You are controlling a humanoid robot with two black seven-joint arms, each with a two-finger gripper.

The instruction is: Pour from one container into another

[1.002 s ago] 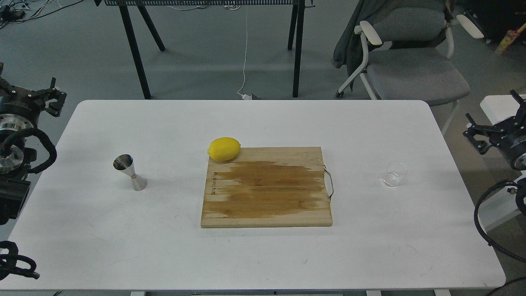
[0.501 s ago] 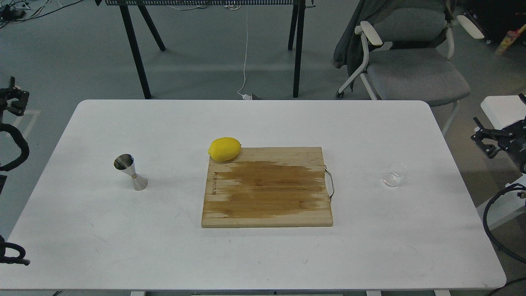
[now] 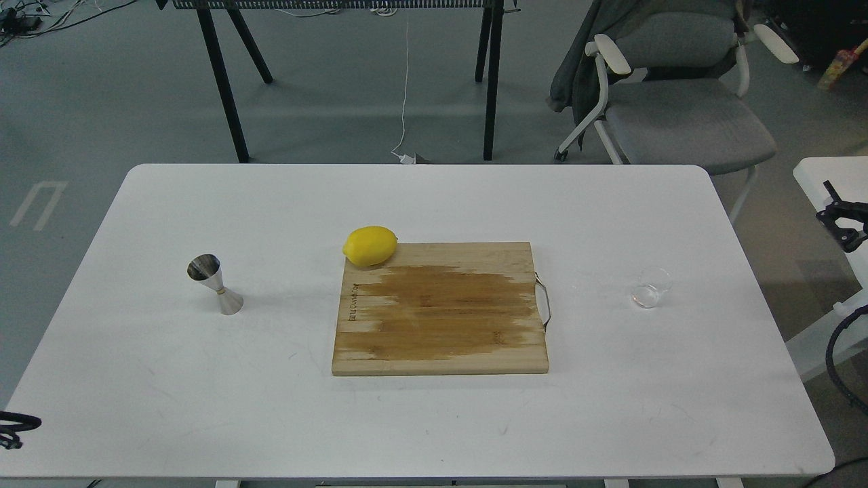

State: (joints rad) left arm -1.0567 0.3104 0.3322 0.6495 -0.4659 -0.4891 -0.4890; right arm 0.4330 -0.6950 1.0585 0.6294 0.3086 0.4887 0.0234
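The clear glass tumbler (image 3: pixel 650 287) stands upright on the right side of the white table (image 3: pixel 434 420). On the left side, the shiny steel jigger (image 3: pixel 215 285) also stands upright. My right gripper (image 3: pixel 838 215) shows only at the right edge of the head view, off the table and well right of the tumbler. Its two dark fingers stand apart with nothing between them. My left gripper is out of view; only a loop of black cable (image 3: pixel 17 427) shows at the bottom left.
A wooden cutting board (image 3: pixel 441 312) with a metal handle lies mid-table, between the jigger and the tumbler. A yellow lemon (image 3: pixel 369 245) rests at its far left corner. A grey chair (image 3: pixel 678 108) stands beyond the table's far right corner.
Both arms have pulled outward. The left arm has left the view, and the right gripper has slid to the right edge. Jigger, tumbler, lemon and board have not moved.
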